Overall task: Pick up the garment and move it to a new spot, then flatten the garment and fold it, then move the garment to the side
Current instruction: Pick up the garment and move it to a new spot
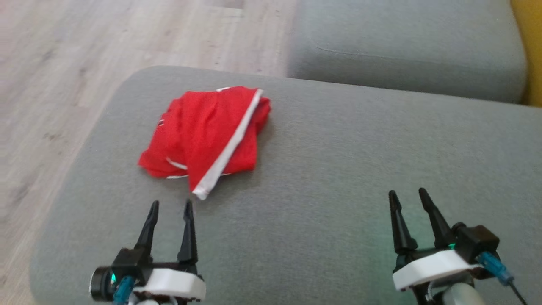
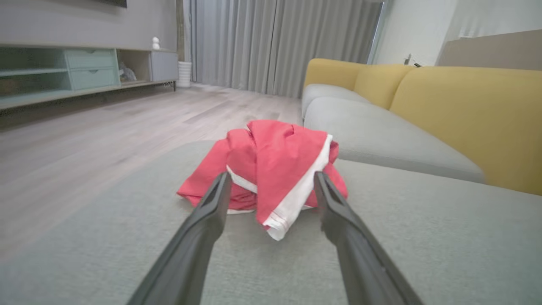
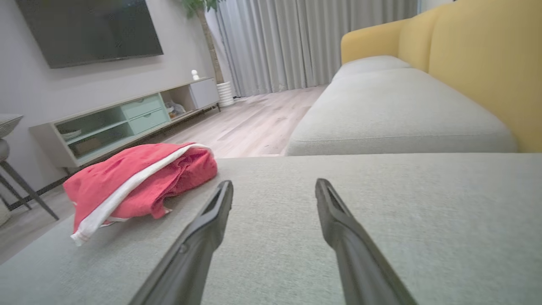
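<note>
Dark-fingered left gripper (image 1: 171, 204) points, spread wide, at the crumpled red garment (image 1: 207, 131).

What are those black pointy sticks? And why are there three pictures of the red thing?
Those sticks are a robot's fingers. It has two arms, each ending in a pincher: the left gripper and the right gripper. One picture is from a camera on its head. The other two come from cameras on its wrists, looking along the fingers. The red thing is a crumpled red-and-white garment, lying on a grey cushion. Both grippers are open, holding nothing.
</note>
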Robot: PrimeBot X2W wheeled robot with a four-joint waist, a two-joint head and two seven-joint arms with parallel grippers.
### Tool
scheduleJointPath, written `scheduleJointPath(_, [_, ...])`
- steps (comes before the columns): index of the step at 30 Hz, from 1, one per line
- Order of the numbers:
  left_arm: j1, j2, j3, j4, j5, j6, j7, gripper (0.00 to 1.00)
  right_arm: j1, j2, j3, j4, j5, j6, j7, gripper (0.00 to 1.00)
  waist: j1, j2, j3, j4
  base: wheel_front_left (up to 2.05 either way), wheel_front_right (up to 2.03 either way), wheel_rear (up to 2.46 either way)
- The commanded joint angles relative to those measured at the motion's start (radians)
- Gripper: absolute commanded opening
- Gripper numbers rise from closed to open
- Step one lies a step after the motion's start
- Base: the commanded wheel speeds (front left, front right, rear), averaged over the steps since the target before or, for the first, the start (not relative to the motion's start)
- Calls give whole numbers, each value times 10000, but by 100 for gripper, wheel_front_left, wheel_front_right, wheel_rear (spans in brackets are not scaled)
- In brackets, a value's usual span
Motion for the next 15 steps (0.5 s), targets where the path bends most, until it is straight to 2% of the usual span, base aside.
scheduleJointPath(1, [-145, -10, 426, -300, 96, -5, -97, 100, -99, -75, 336, -357, 46, -7, -109, 100, 0, 0, -108, 419, 0, 0, 0])
scheduleJointPath(15, [36, -10, 527, -286, 240, -95, -97, 100, 48, -75, 629, -378, 177, -7, -109, 100, 0, 0, -215, 1466, 0, 0, 0])
